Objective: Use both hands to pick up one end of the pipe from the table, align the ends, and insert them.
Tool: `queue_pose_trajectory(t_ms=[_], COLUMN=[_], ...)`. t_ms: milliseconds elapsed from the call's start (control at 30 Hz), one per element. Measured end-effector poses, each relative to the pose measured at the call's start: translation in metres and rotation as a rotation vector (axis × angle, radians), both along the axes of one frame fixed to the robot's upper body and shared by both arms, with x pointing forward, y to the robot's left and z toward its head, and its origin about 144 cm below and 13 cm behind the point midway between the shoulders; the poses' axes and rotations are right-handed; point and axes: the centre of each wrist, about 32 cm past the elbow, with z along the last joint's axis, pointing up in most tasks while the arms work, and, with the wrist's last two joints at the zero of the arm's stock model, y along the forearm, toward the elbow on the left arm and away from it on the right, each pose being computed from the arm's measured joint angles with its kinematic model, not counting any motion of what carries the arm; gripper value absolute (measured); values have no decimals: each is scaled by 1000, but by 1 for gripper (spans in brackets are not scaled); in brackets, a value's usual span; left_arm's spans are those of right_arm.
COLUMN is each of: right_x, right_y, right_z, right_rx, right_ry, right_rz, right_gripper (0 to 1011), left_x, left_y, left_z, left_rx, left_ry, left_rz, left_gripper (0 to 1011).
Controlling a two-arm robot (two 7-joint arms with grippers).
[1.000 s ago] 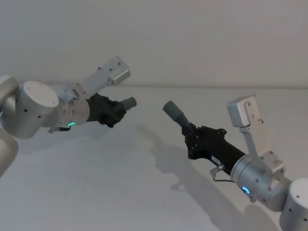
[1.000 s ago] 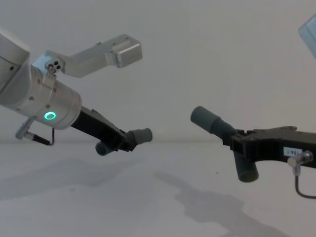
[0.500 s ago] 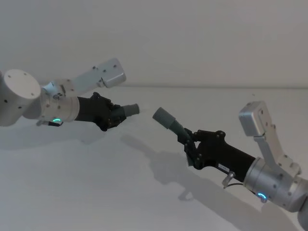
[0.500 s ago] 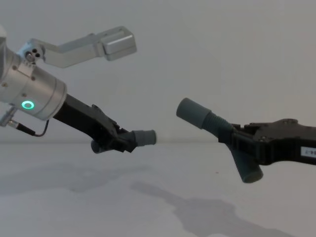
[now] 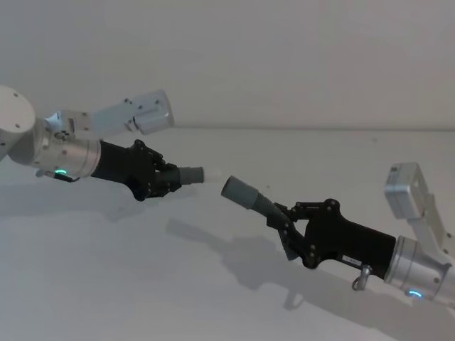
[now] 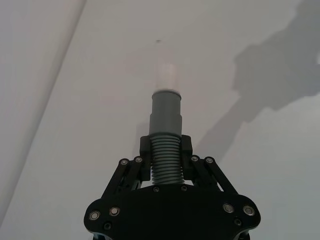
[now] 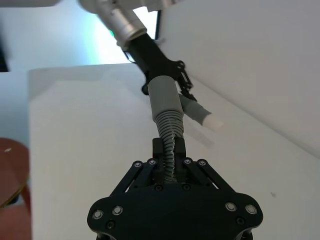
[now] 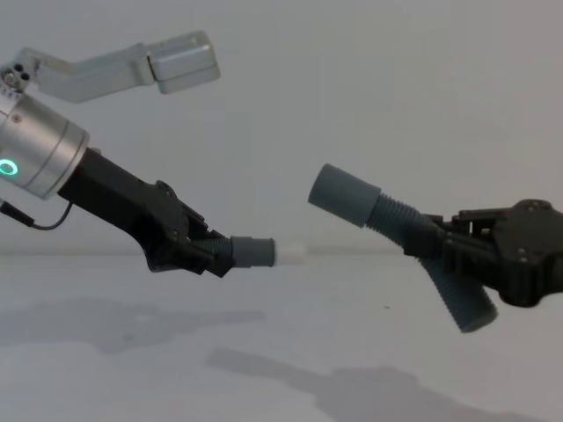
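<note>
Both pipe pieces hang above the white table [image 5: 142, 284]. My left gripper [image 5: 165, 177] [image 8: 211, 255] [image 6: 166, 160] is shut on the ribbed body of one dark grey pipe piece [image 5: 186, 175] [image 8: 251, 252] [image 6: 166, 130]; its smooth cuff ends in a narrower white tip [image 8: 292, 253] [image 6: 165, 75] pointing right. My right gripper [image 5: 284, 217] [image 8: 435, 246] [image 7: 169, 150] is shut on the ribs of the other pipe piece [image 5: 245, 193] [image 8: 369, 207] [image 7: 167, 107], whose wide grey cuff points up-left toward the white tip. A small gap separates the two ends, and they are not in line.
The arms throw shadows on the table [image 8: 290, 387] below them. A plain pale wall [image 5: 284, 57] rises behind the table's far edge. A reddish-brown round thing [image 7: 10, 172] stands beyond the table's side in the right wrist view.
Both grippers have moved inward, so the two pipe ends are closer together. The left piece now lies nearly level, with its white tip in sight.
</note>
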Motion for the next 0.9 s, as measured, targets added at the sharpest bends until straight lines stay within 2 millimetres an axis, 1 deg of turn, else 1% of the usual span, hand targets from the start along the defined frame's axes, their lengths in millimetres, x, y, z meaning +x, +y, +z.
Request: queue_pose_trajectory(t_ms=[233, 467, 667, 900], right_x=[9, 14, 15, 13], right_y=[-16, -26, -29, -27], right_z=[1, 2, 3, 4], right_rx=[-11, -38, -67, -119], right_ry=[-42, -75, -100, -135], right_rz=[124, 196, 201, 148], right_gripper=[104, 104, 104, 103], left_x=[2, 3, 2, 1], left_y=[6, 8, 6, 4], left_z=[8, 16, 22, 27], left_rx=[15, 30, 39, 47], left_ry=[19, 32, 37, 37], left_rz=[-71, -124, -160, -193], left_gripper=[319, 319, 319, 319])
